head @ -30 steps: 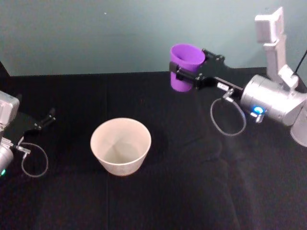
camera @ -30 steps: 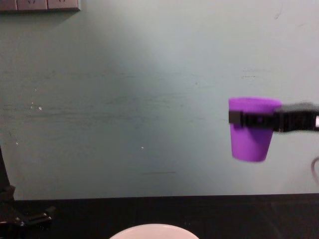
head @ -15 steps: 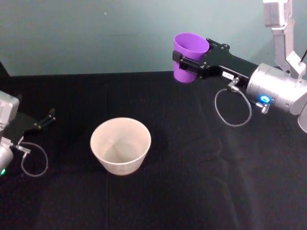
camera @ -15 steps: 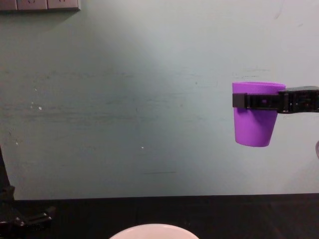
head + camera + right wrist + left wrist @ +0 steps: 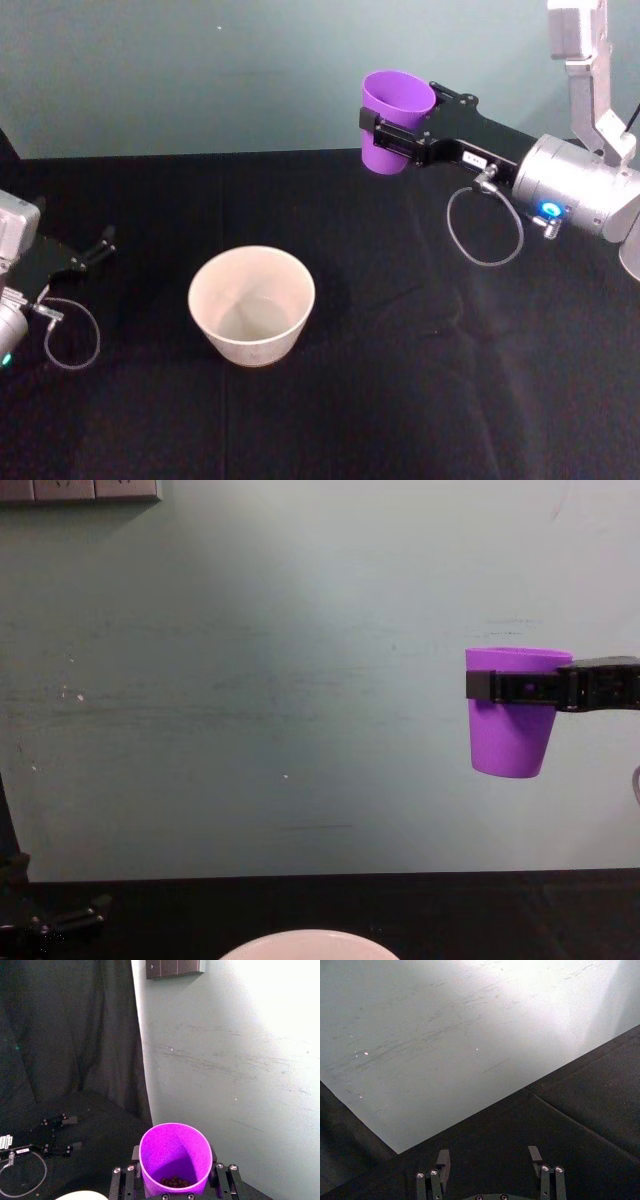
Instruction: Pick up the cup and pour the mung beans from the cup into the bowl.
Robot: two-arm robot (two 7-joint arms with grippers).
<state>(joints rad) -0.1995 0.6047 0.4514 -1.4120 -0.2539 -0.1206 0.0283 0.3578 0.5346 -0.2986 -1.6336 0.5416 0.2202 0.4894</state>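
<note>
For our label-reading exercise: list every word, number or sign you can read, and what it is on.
None can be read.
White label on the right gripper: too small to read.
White tags by the left gripper: too small to read.
The cup and the bowl bear no marks.

The right tool (image 5: 385,133) is clamped around the purple cup (image 5: 397,108), holding it upright in the air above the far side of the black worktop (image 5: 400,400). The pale bowl (image 5: 250,345) stands on the worktop nearer the middle, well apart from the cup and to its left. The left tool (image 5: 95,248) lies low at the worktop's left edge, away from both.
</note>
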